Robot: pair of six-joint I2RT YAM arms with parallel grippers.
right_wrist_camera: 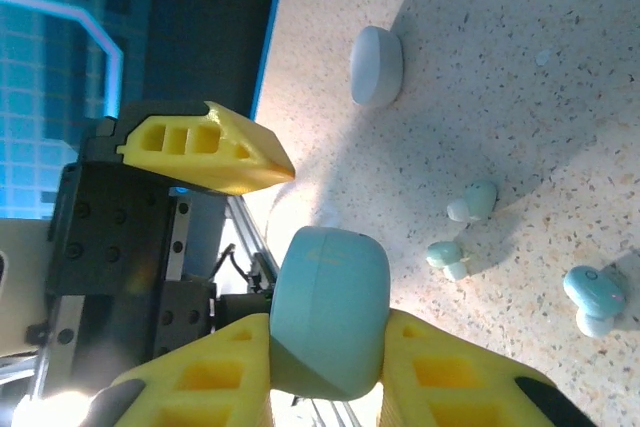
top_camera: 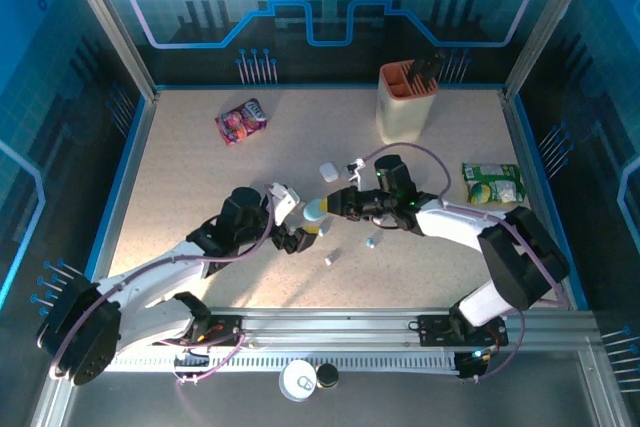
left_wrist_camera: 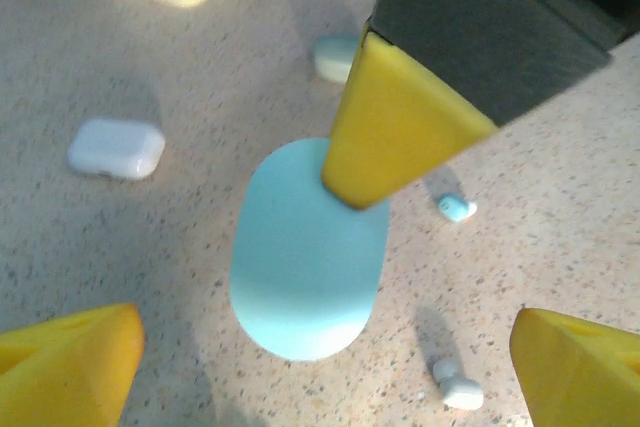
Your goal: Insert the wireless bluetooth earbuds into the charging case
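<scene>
A pale blue, pebble-shaped charging case (right_wrist_camera: 330, 312) is pinched between the two yellow fingers of my right gripper (right_wrist_camera: 330, 352), well above the table; its lid looks closed. From above, the case (top_camera: 316, 212) sits between the right gripper (top_camera: 332, 205) and the left gripper (top_camera: 295, 237). The left gripper (left_wrist_camera: 325, 367) stands open around the near end of the case (left_wrist_camera: 305, 257) without touching it. Loose earbuds lie on the table: a pale blue one (left_wrist_camera: 457, 208), a whitish one (left_wrist_camera: 458, 387), and one more (right_wrist_camera: 472, 201) (right_wrist_camera: 446, 257) (right_wrist_camera: 593, 295).
A white case (left_wrist_camera: 116, 147) lies left of the blue one, and a pale rounded case (left_wrist_camera: 338, 57) beyond it. A cream utensil holder (top_camera: 406, 102), a snack packet (top_camera: 241, 121) and a green packet (top_camera: 493, 184) stand farther off. A round tin (top_camera: 298, 380) rests by the near rail.
</scene>
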